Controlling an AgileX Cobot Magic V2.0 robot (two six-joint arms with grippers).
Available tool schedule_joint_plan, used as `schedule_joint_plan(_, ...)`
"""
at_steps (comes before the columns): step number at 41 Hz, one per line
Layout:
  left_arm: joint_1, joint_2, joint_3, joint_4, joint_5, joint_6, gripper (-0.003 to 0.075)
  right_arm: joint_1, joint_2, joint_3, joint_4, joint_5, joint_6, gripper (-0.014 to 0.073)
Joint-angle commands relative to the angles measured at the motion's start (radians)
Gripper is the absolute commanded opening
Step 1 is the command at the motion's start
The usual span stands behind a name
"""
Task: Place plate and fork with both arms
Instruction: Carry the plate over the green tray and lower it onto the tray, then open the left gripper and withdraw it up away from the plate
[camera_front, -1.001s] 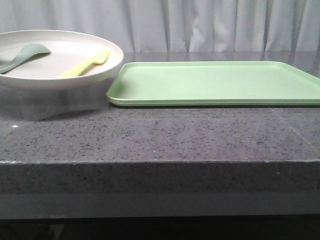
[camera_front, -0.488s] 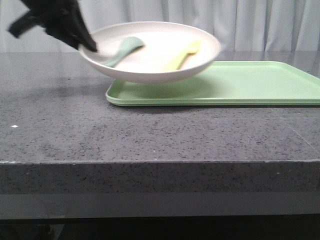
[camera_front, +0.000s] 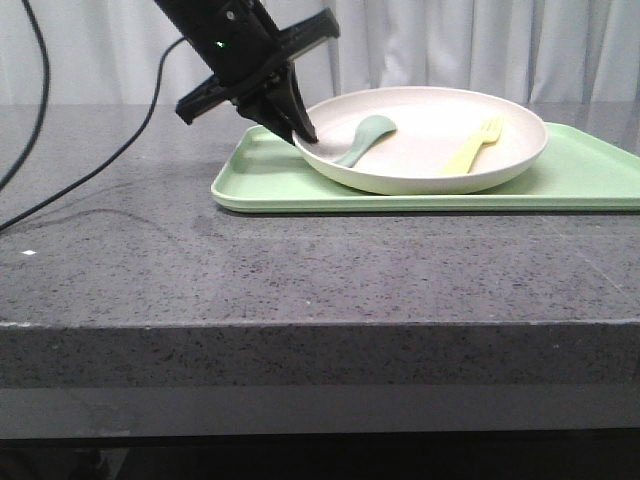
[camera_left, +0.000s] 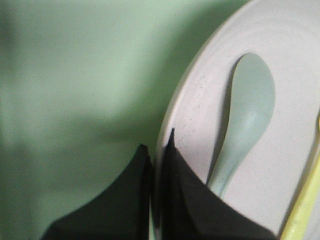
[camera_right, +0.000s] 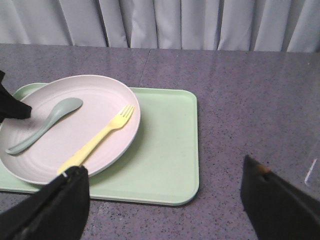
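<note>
The cream plate (camera_front: 425, 115) lies level on or just over the green tray (camera_front: 590, 165); I cannot tell if it touches. The pale-yellow fork (camera_front: 475, 148) and a grey-green spoon (camera_front: 362, 138) lie in it. My left gripper (camera_front: 298, 133) is shut on the plate's left rim; in the left wrist view the gripper (camera_left: 157, 146) pinches the rim of the plate (camera_left: 197, 115) beside the spoon (camera_left: 247, 115). My right gripper (camera_right: 162, 167) is open and empty, above the tray's near right corner, with the plate (camera_right: 100, 97) and fork (camera_right: 100, 137) ahead of it.
The tray (camera_right: 167, 145) lies on a dark speckled counter (camera_front: 300, 270) with a front edge near the camera. White curtains hang behind. A black cable (camera_front: 90, 175) trails over the counter's left side. The tray's right end (camera_right: 170, 120) is bare.
My left gripper has carried the plate, with fork and spoon in it, from the left to the right and down onto the tray's area.
</note>
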Motion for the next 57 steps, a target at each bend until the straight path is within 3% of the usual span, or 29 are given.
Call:
schedule_joint_plan(1,-0.018,-0.038,-0.064,-0.048,-0.021,-0.036,-0.0018,0.002,0.008,-0.038,-0.011,-0.074,-0.002,0.0633)
schedule_joint_plan(20,-0.026,-0.031,-0.068,-0.05,-0.027,-0.038,-0.0004,0.002,0.008,-0.038,-0.011,-0.074,-0.002,0.0633)
schedule_joint_plan(26,-0.026,-0.031,-0.068,-0.05,-0.027,-0.038,0.0135,0.002,0.008,-0.038,-0.011,-0.074,-0.002,0.0633)
schedule_joint_plan(31,-0.026,-0.031,-0.081,-0.05,-0.02,-0.038,0.0322,0.002,0.008,-0.038,-0.011,-0.074,-0.002,0.0633)
schedule_joint_plan(35,-0.026,-0.031,-0.128,-0.048,0.016,-0.029,0.0384,0.002,0.008,-0.038,-0.011,-0.074,-0.002,0.0633)
schedule_joint_plan(41,-0.018,-0.031,-0.247,-0.038,0.091,0.017,0.0344,0.002,0.008,-0.038,-0.011,-0.074,-0.002,0.0633)
schedule_joint_plan(47,-0.017,-0.031,-0.356,0.001,0.17,0.019,0.0204,0.002,0.008,-0.038,-0.011,-0.074,-0.002,0.0633)
schedule_joint_plan(53,-0.017,-0.031,-0.417,0.042,0.245,0.02,-0.0004,0.002,0.008,-0.038,-0.011,-0.074,-0.002,0.0633)
schedule_joint_plan(57,-0.017,-0.031,-0.436,0.045,0.28,0.04,-0.0018,0.002,0.008,-0.038,-0.011,-0.074,-0.002,0.0633)
